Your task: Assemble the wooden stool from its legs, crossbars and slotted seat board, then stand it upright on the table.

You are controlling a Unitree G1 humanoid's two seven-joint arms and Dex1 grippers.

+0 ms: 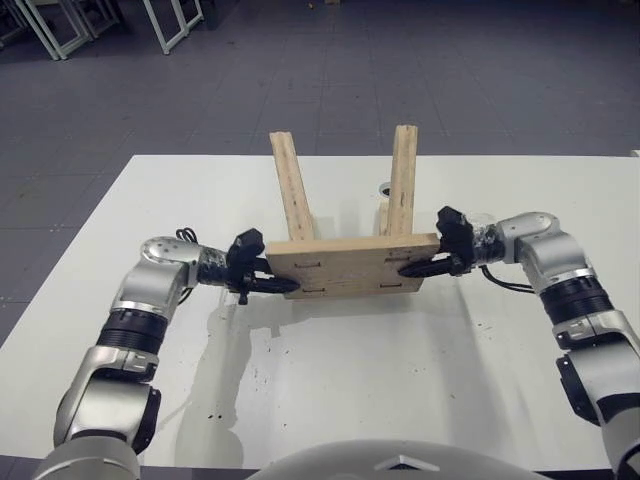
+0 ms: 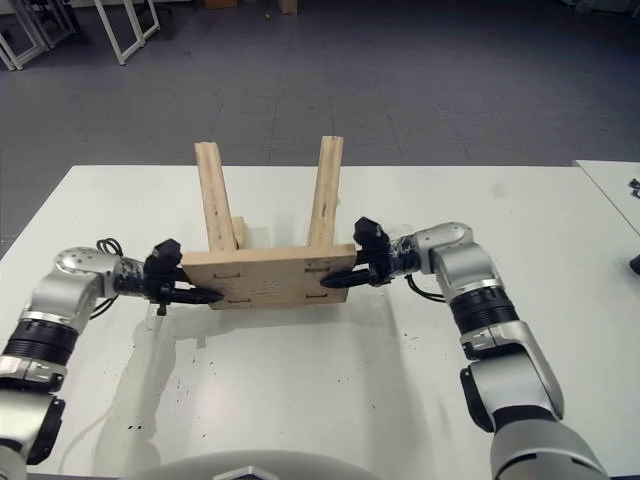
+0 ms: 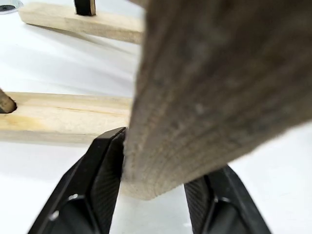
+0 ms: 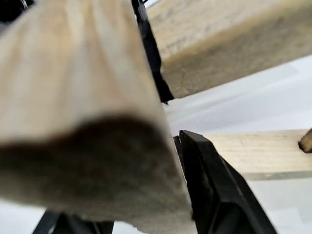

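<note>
The wooden stool is held tipped above the white table (image 1: 360, 400), its slotted seat board (image 1: 350, 265) on edge and facing me. Two legs (image 1: 293, 185) (image 1: 403, 178) point away toward the far side. My left gripper (image 1: 285, 285) is shut on the board's left lower corner, and my right gripper (image 1: 415, 268) is shut on its right edge. In the left wrist view the black fingers (image 3: 97, 180) pinch the board's thick edge (image 3: 219, 87), with a leg (image 3: 63, 117) lying behind. The right wrist view has a finger (image 4: 214, 185) pressed against the board (image 4: 83, 97).
A small round ring (image 1: 385, 187) sits on the table between the legs. Dark specks dot the near tabletop. Metal frames (image 1: 170, 20) stand on the floor far behind. Another table's corner (image 2: 610, 185) shows at the right.
</note>
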